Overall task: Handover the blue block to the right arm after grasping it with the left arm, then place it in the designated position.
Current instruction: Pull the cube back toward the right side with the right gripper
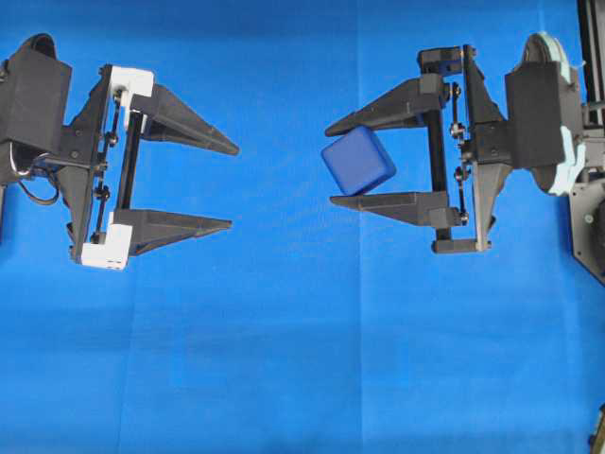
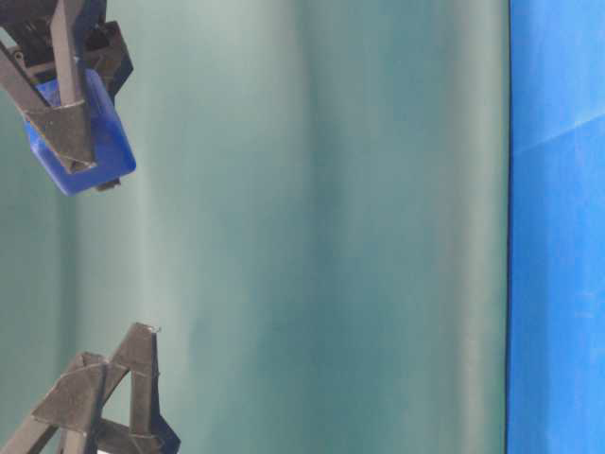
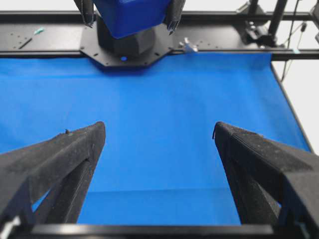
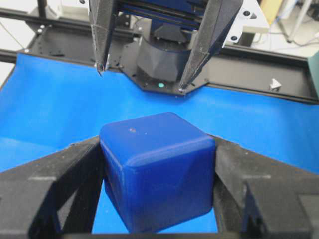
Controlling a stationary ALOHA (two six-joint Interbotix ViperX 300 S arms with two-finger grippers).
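**Block held by right gripper; left gripper released**

1. Right gripper (image 1: 331, 164): The jaws are clamped on the blue block (image 1: 357, 161). One finger presses each of two opposite corner edges. In the overhead view the block sits near the fingertips, turned well out of line with the fingers, one corner pointing toward the gap between the two arms. In the right wrist view the block (image 4: 159, 174) fills the space between the two fingers, with both inner finger faces touching its edges.

2. Block position: The block is carried in the air, clear of the blue sheet (image 1: 284, 359). The table-level view shows the block (image 2: 95, 142) gripped between dark fingers, well apart from the sheet surface.

3. Left gripper (image 1: 233, 186): The jaws stand wide apart and hold nothing. White end pieces (image 1: 128, 83) cap its finger rail. In the left wrist view only bare sheet lies between the two fingers (image 3: 70, 159).

4. Relative placement: The two grippers face each other tip to tip across the middle of the sheet, well apart. The left wrist view shows the block (image 3: 132, 17) at the top of the frame, between the right gripper's fingertips, directly opposite.
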